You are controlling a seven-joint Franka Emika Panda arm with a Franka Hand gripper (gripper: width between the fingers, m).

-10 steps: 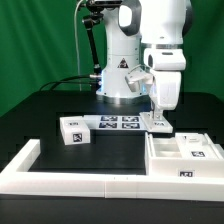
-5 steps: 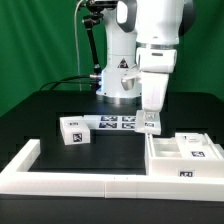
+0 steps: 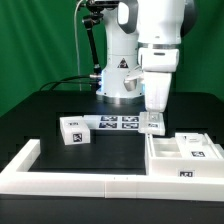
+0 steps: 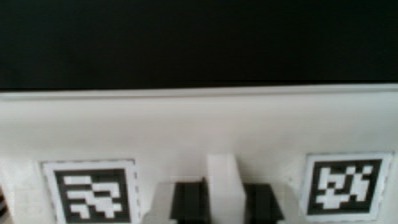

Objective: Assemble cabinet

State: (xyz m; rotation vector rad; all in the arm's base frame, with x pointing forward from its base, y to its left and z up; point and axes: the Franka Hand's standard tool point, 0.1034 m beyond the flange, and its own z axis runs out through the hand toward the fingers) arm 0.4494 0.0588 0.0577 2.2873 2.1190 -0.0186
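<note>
The cabinet [image 3: 184, 156], a white open box with tags, stands at the exterior view's right by the front wall. My gripper [image 3: 153, 116] hangs upright just behind the box's far left corner. It is shut on a white tagged panel [image 3: 152, 124] held low over the table. In the wrist view the dark fingers [image 4: 187, 203] pinch a thin white rib [image 4: 222, 185] of that panel [image 4: 196, 125], with a tag on either side. A small white tagged block [image 3: 73, 130] lies apart on the table at the exterior view's left.
The marker board [image 3: 116, 123] lies flat between the block and the gripper. A long low white wall [image 3: 70, 181] runs along the front, with an arm running back at the left. The robot base [image 3: 118, 80] stands behind.
The gripper with its panel has swung from a tilt to upright and moved a little toward the exterior view's left. The block and cabinet have not moved.
</note>
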